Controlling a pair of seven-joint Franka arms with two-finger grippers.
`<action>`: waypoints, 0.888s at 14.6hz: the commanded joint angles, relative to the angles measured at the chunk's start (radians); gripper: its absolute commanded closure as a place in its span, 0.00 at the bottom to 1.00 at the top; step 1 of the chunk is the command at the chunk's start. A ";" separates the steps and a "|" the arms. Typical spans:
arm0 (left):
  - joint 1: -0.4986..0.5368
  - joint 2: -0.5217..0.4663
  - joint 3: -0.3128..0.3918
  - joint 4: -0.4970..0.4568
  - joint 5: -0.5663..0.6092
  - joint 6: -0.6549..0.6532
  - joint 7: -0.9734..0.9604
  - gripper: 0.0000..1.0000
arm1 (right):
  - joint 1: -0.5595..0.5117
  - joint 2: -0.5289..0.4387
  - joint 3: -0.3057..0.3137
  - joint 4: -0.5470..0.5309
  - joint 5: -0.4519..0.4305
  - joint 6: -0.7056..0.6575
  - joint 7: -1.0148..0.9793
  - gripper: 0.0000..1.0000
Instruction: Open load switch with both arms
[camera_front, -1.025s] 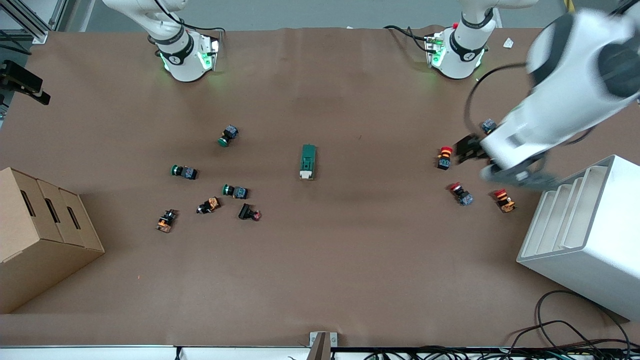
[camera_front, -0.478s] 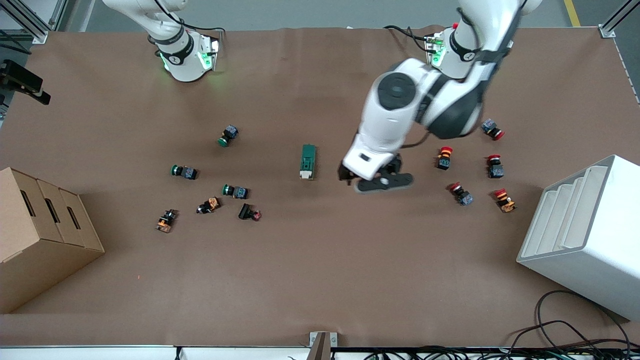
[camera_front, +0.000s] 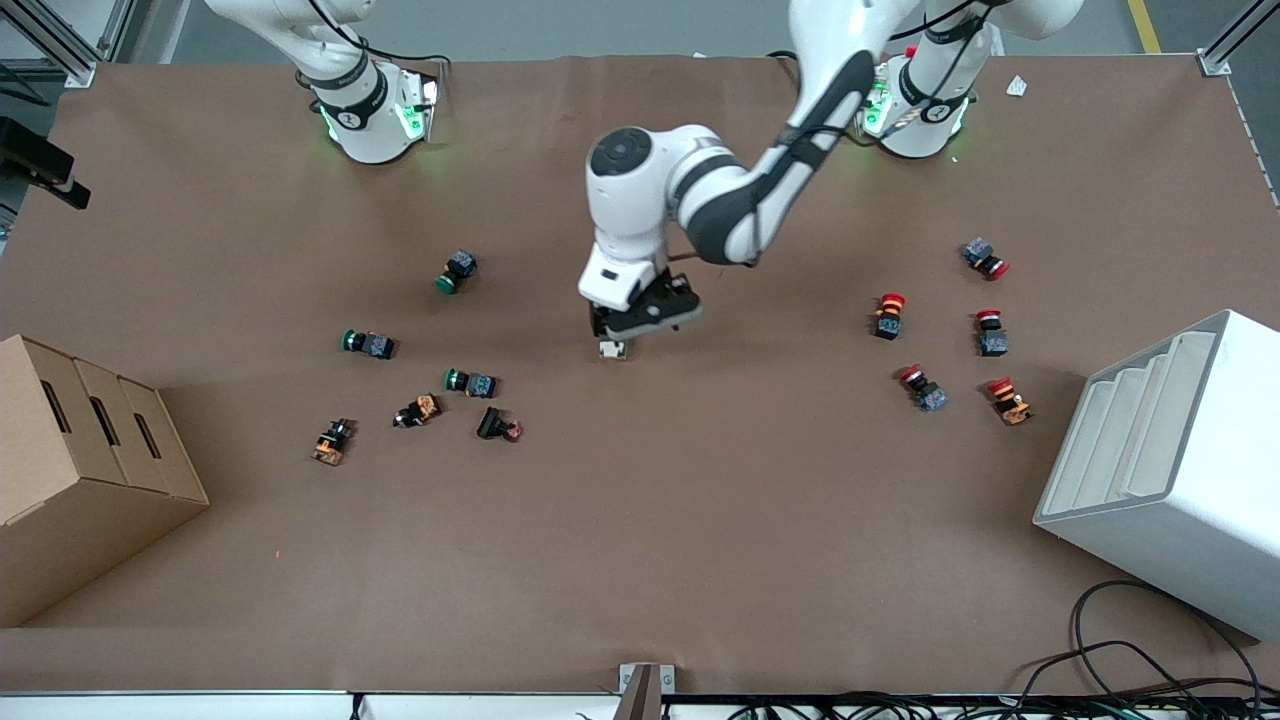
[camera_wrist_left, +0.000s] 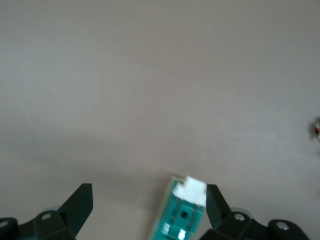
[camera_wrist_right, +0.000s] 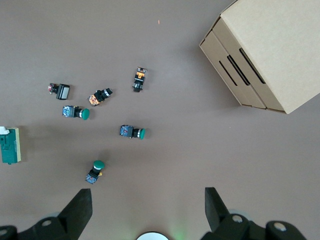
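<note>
The load switch (camera_front: 612, 349) lies in the middle of the table, a dark green block with a white tab at the end nearer the front camera. My left gripper (camera_front: 612, 332) hangs just above it and hides most of it. In the left wrist view the load switch (camera_wrist_left: 184, 212) sits between the open fingers of the left gripper (camera_wrist_left: 148, 200), close to one fingertip (camera_wrist_left: 214, 200) and not touching. My right gripper (camera_wrist_right: 147, 200) waits open and high near its base, at the left edge of the front view. From there the load switch (camera_wrist_right: 10, 145) shows at the edge.
Green and orange push buttons (camera_front: 455, 270) lie scattered toward the right arm's end, red ones (camera_front: 888, 313) toward the left arm's end. A cardboard box (camera_front: 80, 470) stands at the right arm's end, a white rack (camera_front: 1170, 470) at the left arm's end.
My left arm swung from over the red buttons toward the middle of the table and now hangs over the load switch. The right arm has not moved.
</note>
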 joint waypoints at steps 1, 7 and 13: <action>-0.058 0.049 0.008 0.007 0.147 0.052 -0.176 0.00 | -0.018 0.059 0.008 0.005 0.009 0.001 -0.001 0.00; -0.177 0.112 0.007 -0.081 0.515 0.054 -0.467 0.00 | -0.001 0.082 0.013 -0.061 0.015 -0.013 0.150 0.00; -0.245 0.110 0.007 -0.221 0.917 0.046 -0.806 0.00 | 0.167 0.207 0.017 -0.082 0.054 0.068 0.702 0.00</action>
